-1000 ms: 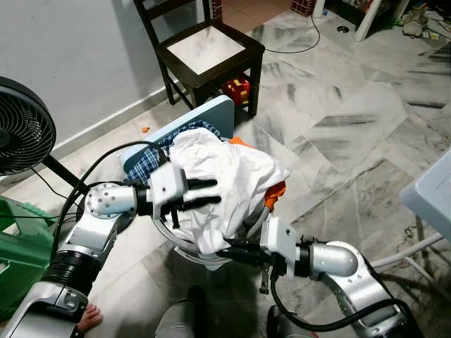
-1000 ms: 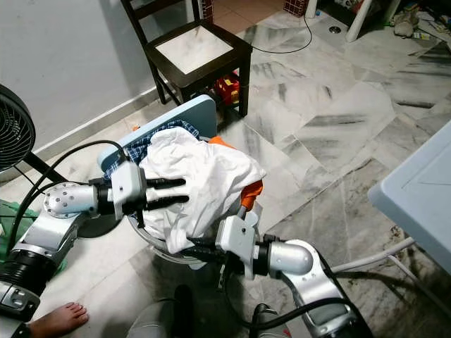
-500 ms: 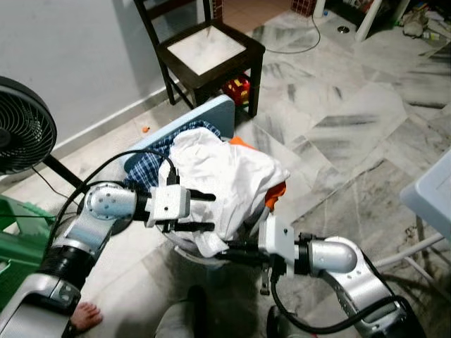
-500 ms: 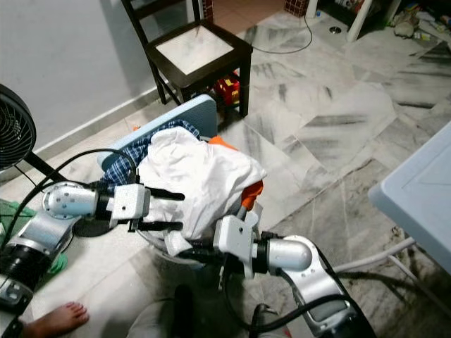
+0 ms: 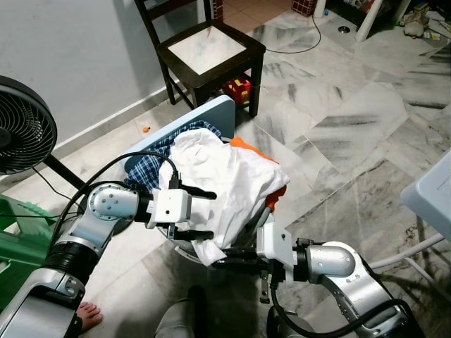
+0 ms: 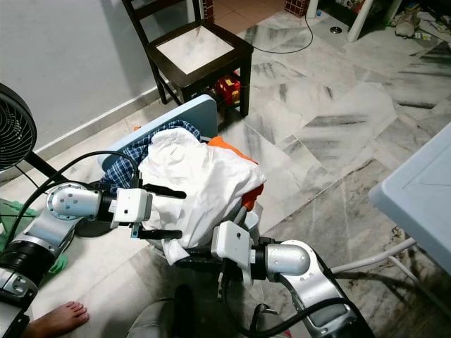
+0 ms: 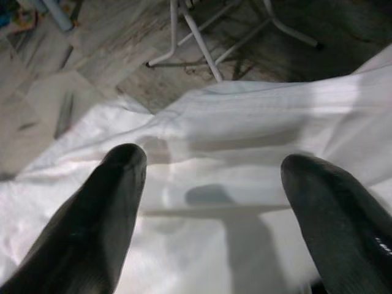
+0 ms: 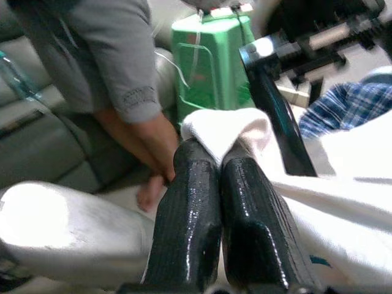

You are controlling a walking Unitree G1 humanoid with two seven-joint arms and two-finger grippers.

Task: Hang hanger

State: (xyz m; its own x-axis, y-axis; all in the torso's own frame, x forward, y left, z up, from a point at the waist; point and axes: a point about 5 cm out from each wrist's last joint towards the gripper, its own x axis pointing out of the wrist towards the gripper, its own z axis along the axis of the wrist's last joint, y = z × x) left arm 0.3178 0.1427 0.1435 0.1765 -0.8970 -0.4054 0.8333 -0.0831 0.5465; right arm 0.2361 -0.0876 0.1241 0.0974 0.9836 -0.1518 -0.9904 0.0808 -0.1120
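Grey marble-tiled floor (image 5: 338, 127) carrying whole scene; dark wooden chair (image 5: 204, 49) and black fan (image 5: 25, 127) standing behind.

Round laundry basket (image 6: 151, 248) sitting before robot, heaped with crumpled white cotton garment (image 5: 225, 176) over blue checked cloth (image 5: 151, 162) and orange cloth (image 5: 276, 191).

Left gripper (image 5: 201, 213) lying against garment's side, fingers spread wide, likely readying to grasp.

Right gripper (image 8: 217, 177) pinching white hem, fingers pressed together, probably anchoring the fabric.

Hanger not discernible in any view; likely buried under the pile.
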